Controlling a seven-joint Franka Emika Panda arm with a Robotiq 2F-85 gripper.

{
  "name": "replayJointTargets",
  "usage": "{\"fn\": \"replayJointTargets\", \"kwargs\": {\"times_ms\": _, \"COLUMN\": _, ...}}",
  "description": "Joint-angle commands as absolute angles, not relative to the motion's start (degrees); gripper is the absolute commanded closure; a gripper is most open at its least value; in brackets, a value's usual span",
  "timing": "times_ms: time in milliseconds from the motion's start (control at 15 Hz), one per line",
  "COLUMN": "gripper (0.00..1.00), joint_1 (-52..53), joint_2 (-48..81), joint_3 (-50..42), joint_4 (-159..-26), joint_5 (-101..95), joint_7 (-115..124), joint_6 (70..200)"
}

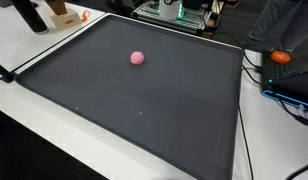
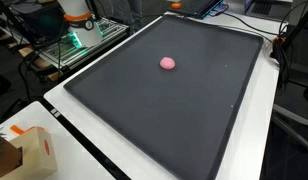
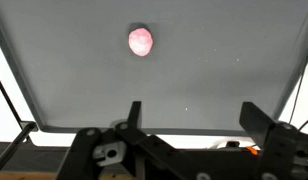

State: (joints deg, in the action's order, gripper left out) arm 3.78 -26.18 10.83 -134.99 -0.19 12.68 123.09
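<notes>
The small round pink ball (image 3: pixel 140 41) lies alone on the flat dark grey mat (image 3: pixel 84 90), well apart from every border in both exterior views, so it has probably settled where the soft surface stops it rolling. The black two-fingered gripper (image 3: pixel 192 110) hangs high and back from the ball, over the mat's near edge. Its fingers are spread wide with nothing between them (a stance that, I judge, keeps the ball in plain sight). The mat gives open room on every side of the ball. Clutter sits only beyond the edges: an orange object (image 1: pixel 282 57) and a brown cardboard box (image 2: pixel 29 150) on the white table (image 1: pixel 54 50).
</notes>
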Motion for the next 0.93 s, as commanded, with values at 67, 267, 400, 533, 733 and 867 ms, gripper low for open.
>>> {"fn": "replayJointTargets", "kwargs": {"times_ms": 67, "gripper": 0.0, "joint_1": 4.2, "joint_2": -26.1, "joint_3": 10.4, "joint_4": -134.9, "joint_5": -0.4, "joint_7": 12.9, "joint_6": 123.0}}
{"fn": "replayJointTargets", "kwargs": {"times_ms": 267, "gripper": 0.0, "joint_1": 4.5, "joint_2": -24.3, "joint_3": 9.5, "joint_4": -134.3, "joint_5": 0.8, "joint_7": 11.6, "joint_6": 123.6}}
{"fn": "replayJointTargets", "kwargs": {"times_ms": 400, "gripper": 0.0, "joint_1": 4.0, "joint_2": -19.6, "joint_3": 8.2, "joint_4": -132.7, "joint_5": 1.9, "joint_7": 10.7, "joint_6": 125.1}}
{"fn": "replayJointTargets", "kwargs": {"times_ms": 533, "gripper": 0.0, "joint_1": 3.6, "joint_2": -14.4, "joint_3": 7.2, "joint_4": -130.5, "joint_5": 2.0, "joint_7": 9.8, "joint_6": 126.3}}
{"fn": "replayJointTargets", "kwargs": {"times_ms": 733, "gripper": 0.0, "joint_1": 3.7, "joint_2": -6.3, "joint_3": 5.3, "joint_4": -126.6, "joint_5": 2.7, "joint_7": 6.9, "joint_6": 127.4}}
{"fn": "replayJointTargets", "kwargs": {"times_ms": 867, "gripper": 0.0, "joint_1": 3.4, "joint_2": -1.1, "joint_3": 4.5, "joint_4": -123.6, "joint_5": 2.6, "joint_7": 4.9, "joint_6": 126.8}}
